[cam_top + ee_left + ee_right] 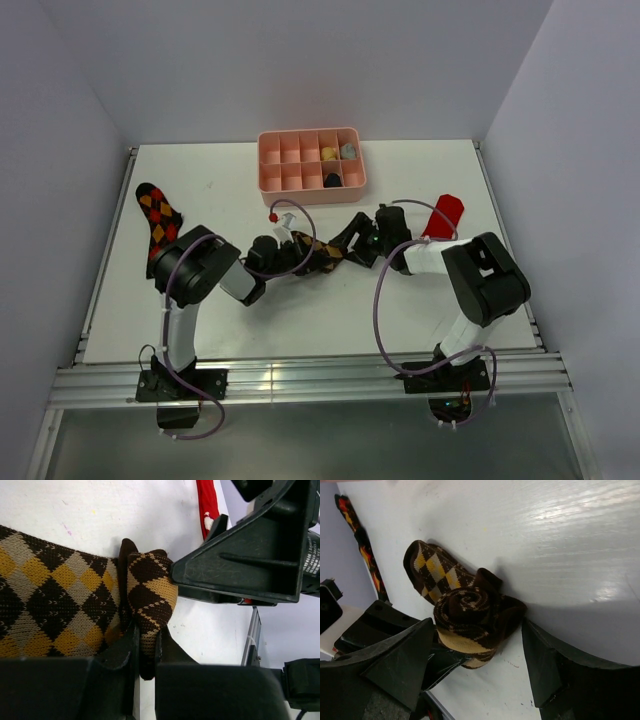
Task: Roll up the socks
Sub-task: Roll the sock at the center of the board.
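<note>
The black-and-tan argyle sock lies mid-table, one end wound into a spiral roll, the rest flat. My left gripper is shut on the rolled end; it also shows in the top view. My right gripper is open, its fingers either side of the roll; it also shows in the top view. The black and red-orange argyle sock lies flat at the far left. The red sock lies right of my right gripper.
A pink compartment tray with a few small items stands at the back centre. The table's right rail shows in the left wrist view. Grey walls enclose the table on three sides.
</note>
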Robot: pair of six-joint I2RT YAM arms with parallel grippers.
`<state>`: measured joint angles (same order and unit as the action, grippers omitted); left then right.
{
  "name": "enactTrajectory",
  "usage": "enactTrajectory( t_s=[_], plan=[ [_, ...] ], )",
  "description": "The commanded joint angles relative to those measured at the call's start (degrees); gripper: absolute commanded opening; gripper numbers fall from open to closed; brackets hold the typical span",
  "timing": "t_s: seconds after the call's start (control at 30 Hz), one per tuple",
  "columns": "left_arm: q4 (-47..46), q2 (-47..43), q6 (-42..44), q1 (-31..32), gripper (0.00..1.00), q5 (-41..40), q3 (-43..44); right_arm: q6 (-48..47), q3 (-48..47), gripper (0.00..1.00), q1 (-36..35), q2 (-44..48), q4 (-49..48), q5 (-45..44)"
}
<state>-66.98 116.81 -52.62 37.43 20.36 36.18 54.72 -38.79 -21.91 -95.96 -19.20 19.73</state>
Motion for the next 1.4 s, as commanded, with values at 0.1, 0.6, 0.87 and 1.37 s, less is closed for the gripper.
enactTrajectory(
  t_s=[0.1, 0.6, 0.87, 1.37],
  plan=[
    [4.8, 3.8, -1.3, -0.4, 0.01, 5.0, 1.1, 1.8, 0.7, 0.79, -0.9, -3.1, -5.2, 2.0],
    [7.5, 6.3, -3.2, -1.3, 0.01, 9.5, 4.3, 0.9, 1.3, 0.0, -0.9, -3.3, -3.7, 1.1],
    [12.1, -3.6, 5.9, -1.3, 0.44, 0.6, 1.1, -2.9, -2.8, 0.0, -1.0, 0.7, 8.5, -5.7],
    [21.8, -19.7, 41.3, 14.2, 0.67, -28.0, 1.3, -7.3, -9.1, 0.0, -2.4, 2.4, 21.7, -12.3]
  ],
)
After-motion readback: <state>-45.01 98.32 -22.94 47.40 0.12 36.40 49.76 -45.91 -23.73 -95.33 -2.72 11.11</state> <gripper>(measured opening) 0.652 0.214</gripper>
